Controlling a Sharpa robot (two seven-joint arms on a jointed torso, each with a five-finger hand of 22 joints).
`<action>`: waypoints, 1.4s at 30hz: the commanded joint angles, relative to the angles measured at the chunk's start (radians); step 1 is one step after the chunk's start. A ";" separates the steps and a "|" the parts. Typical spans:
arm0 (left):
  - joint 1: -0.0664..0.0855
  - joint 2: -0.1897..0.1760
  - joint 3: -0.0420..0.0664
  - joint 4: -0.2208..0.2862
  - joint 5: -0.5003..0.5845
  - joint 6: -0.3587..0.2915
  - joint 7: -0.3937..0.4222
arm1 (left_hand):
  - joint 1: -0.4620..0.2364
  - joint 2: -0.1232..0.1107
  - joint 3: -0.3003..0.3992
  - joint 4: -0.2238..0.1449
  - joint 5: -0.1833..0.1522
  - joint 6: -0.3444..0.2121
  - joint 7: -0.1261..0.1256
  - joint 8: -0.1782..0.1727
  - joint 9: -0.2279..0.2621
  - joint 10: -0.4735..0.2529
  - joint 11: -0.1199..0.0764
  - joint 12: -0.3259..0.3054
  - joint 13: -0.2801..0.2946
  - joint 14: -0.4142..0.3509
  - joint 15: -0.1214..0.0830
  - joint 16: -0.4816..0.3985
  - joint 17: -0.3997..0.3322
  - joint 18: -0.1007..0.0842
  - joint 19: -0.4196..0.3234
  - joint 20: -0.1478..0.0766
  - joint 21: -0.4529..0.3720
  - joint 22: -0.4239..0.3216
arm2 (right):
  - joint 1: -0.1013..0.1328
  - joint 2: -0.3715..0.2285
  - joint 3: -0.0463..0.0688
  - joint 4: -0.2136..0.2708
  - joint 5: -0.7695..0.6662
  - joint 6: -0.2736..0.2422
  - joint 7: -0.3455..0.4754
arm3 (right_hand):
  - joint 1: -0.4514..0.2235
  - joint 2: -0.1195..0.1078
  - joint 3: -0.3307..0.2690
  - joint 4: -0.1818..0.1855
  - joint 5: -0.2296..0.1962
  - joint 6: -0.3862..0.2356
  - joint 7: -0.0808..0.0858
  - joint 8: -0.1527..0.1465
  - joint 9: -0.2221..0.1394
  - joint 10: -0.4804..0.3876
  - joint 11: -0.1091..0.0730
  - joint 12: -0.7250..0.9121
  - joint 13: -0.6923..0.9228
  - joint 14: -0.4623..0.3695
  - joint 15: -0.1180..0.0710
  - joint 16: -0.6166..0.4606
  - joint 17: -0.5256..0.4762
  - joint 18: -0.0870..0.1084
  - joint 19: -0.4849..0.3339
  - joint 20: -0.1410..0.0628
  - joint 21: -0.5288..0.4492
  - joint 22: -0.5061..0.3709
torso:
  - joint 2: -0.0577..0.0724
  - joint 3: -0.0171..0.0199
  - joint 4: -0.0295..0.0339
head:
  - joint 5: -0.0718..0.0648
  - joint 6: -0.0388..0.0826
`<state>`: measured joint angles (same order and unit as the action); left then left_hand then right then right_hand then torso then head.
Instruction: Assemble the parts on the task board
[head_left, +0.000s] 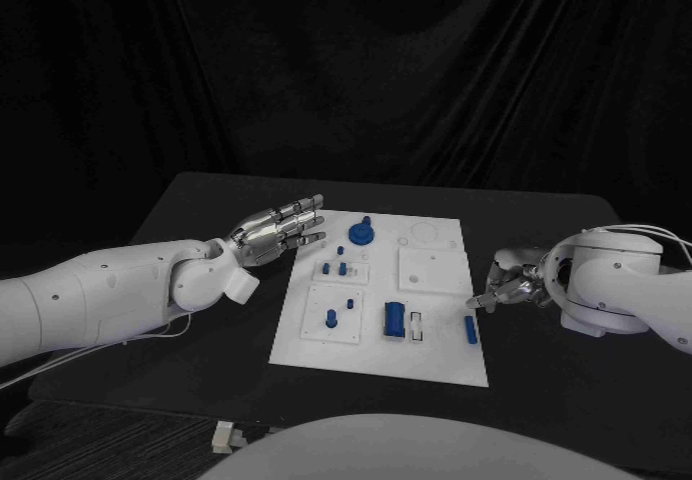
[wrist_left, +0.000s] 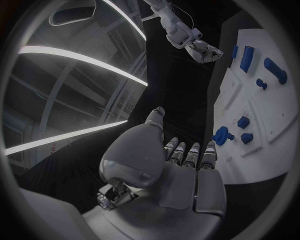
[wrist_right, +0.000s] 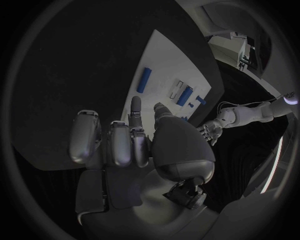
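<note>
Parts (head_left: 394, 319) — between both hands

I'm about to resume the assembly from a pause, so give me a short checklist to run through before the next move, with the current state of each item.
1. Left hand free: ok, its fingers are apart, it holds nothing and sits beside the board's left edge.
2. Right hand free: ok, nothing in it, fingers curled in, beside the board's right edge.
3. Board flat on the table: ok.
4. Long bar near the right hand reachable: ok, it lies loose at the board's right edge.
5. Round part at the far left corner seated: cannot tell.
6. Nothing over the board: ok, both hands are off to its sides.
</note>
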<state>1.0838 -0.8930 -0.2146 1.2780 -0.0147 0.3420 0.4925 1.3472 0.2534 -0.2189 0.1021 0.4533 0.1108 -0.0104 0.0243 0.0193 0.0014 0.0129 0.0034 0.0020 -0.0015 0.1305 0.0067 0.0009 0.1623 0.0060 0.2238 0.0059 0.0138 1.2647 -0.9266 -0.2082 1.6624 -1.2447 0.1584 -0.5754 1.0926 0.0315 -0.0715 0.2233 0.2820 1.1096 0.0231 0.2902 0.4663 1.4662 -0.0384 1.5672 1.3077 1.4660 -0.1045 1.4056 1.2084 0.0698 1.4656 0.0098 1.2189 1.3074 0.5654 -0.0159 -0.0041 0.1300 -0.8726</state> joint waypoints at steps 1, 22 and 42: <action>-0.001 0.003 0.001 0.001 0.007 0.011 0.007 | 0.002 0.009 -0.001 -0.007 0.005 0.000 0.006 0.003 0.001 0.000 0.011 -0.001 -0.001 0.001 0.006 -0.007 -0.001 0.005 0.000 0.007 0.000 0.001 | -0.012 0.002 0.000 -0.004 -0.071 0.044 -0.029 | 0.010 -0.003 0.002 -0.006 0.005 0.008 0.000 0.007 0.001 0.105 -0.009 0.004 0.263 0.046 -0.004 0.001 -0.006 0.001 0.030 -0.007 0.006 0.171 | 0.003 0.0014 0.0009 | 0.000 0.000; -0.002 0.003 0.001 0.000 0.007 0.018 0.001 | 0.003 0.010 -0.001 -0.009 0.007 0.000 0.006 0.003 0.001 0.002 0.018 0.001 0.000 0.001 0.006 -0.007 -0.001 0.005 -0.001 0.008 -0.001 0.000 | -0.062 0.032 0.000 -0.032 -0.030 -0.063 -0.021 | 0.034 -0.001 0.009 -0.032 0.009 0.028 -0.013 0.030 0.048 0.105 -0.021 0.004 0.263 0.045 -0.014 -0.004 -0.020 0.001 0.028 -0.017 0.006 0.170 | 0.003 0.0022 0.0003 | 0.004 0.000; -0.003 0.007 0.001 -0.003 0.007 0.027 -0.008 | 0.003 0.010 0.000 -0.010 0.007 0.000 0.005 0.003 0.001 0.002 0.020 0.001 0.000 0.001 0.006 -0.007 -0.001 0.005 -0.001 0.008 -0.001 0.000 | -0.103 0.074 0.000 -0.059 -0.009 -0.083 -0.025 | 0.078 0.000 0.022 -0.079 0.030 -0.027 -0.018 0.075 0.147 0.105 -0.027 0.004 0.263 0.041 -0.019 -0.016 -0.044 0.005 0.022 -0.022 -0.012 0.164 | 0.003 0.0018 -0.0006 | 0.007 0.000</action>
<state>1.0826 -0.8885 -0.2146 1.2734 -0.0147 0.3515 0.4801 1.3472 0.2534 -0.2188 0.0963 0.4570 0.1108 -0.0104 0.0244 0.0193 0.0053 0.0269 0.0034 0.0022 -0.0014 0.1304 0.0067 0.0017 0.1623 0.0059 0.2237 0.0059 0.0136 1.1653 -0.8547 -0.2081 1.6049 -1.2583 0.0913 -0.5822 1.1627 0.0324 -0.0491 0.1485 0.3065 1.0878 0.0050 0.3610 0.6105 1.4662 -0.0598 1.5672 1.3073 1.4666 -0.1180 1.3934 1.1650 0.0698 1.4650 -0.0054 1.2100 1.3073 0.5679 -0.0139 -0.0040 0.1357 -0.8726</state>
